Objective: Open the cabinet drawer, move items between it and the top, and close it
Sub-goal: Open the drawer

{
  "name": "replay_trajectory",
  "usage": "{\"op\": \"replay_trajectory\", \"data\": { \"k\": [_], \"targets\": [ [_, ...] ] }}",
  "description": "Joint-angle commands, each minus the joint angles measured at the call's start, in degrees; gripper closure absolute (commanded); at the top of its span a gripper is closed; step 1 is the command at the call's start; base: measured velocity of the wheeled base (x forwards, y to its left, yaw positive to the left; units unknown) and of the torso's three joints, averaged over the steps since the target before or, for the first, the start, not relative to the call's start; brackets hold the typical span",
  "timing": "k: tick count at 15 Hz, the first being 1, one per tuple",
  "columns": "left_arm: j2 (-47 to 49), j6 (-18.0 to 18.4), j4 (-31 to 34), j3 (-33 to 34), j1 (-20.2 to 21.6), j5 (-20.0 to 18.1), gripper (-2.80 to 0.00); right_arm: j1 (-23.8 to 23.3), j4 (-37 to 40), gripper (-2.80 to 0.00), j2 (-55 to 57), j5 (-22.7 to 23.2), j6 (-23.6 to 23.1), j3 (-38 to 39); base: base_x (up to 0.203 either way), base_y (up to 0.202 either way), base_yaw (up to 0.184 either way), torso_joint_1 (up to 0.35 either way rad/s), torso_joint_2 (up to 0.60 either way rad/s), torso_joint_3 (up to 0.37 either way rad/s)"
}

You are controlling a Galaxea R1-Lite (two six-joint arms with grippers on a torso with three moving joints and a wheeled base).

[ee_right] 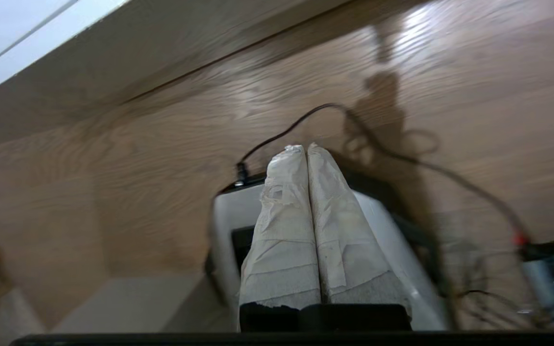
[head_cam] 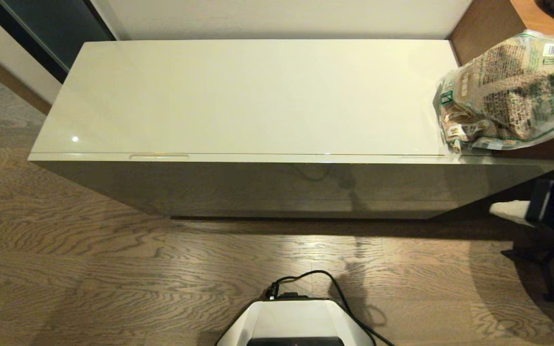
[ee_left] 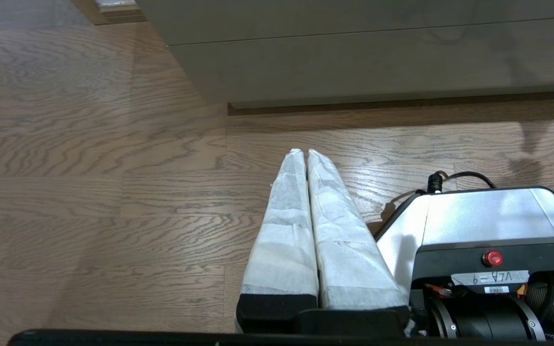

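Note:
The cabinet drawer [head_cam: 238,180] is shut, its front flush under the top [head_cam: 258,96], with a slot handle [head_cam: 159,156] at the left and right of its upper edge. The large clear bag with green print and brown contents [head_cam: 512,91] lies at the top's right end, partly over the brown furniture. The small white packet is out of view. My left gripper [ee_left: 304,151] is shut and empty, low over the floor beside my base. My right gripper [ee_right: 307,146] is also shut and empty; it shows at the right, below the cabinet's right end [head_cam: 498,210].
Wooden floor [head_cam: 113,269] lies between my base [head_cam: 296,322] and the cabinet. A black cable [head_cam: 339,293] trails from the base. Brown wooden furniture [head_cam: 488,21] adjoins the cabinet's right end. A black stand leg [head_cam: 546,274] is on the floor at the right.

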Motion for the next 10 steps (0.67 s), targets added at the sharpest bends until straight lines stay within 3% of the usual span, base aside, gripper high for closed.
{"op": "replay_trajectory", "data": {
  "k": [1,2,7,10],
  "targets": [
    [0.0,0.0,0.0,0.0,0.0,0.0,0.00,2.2,-6.0,0.00,7.8,-0.1,2.2,0.8,0.000,0.000,0.000,0.000,0.00,0.000],
    [0.0,0.0,0.0,0.0,0.0,0.0,0.00,2.3,-9.0,0.00,8.7,0.0,4.3,0.6,0.000,0.000,0.000,0.000,0.00,0.000],
    [0.0,0.0,0.0,0.0,0.0,0.0,0.00,2.3,-9.8,0.00,9.7,-0.7,9.5,-2.8,0.000,0.000,0.000,0.000,0.00,0.000],
    [0.0,0.0,0.0,0.0,0.0,0.0,0.00,2.3,-13.7,0.00,14.4,-6.1,12.2,-4.6,0.000,0.000,0.000,0.000,0.00,0.000]
  ]
}}
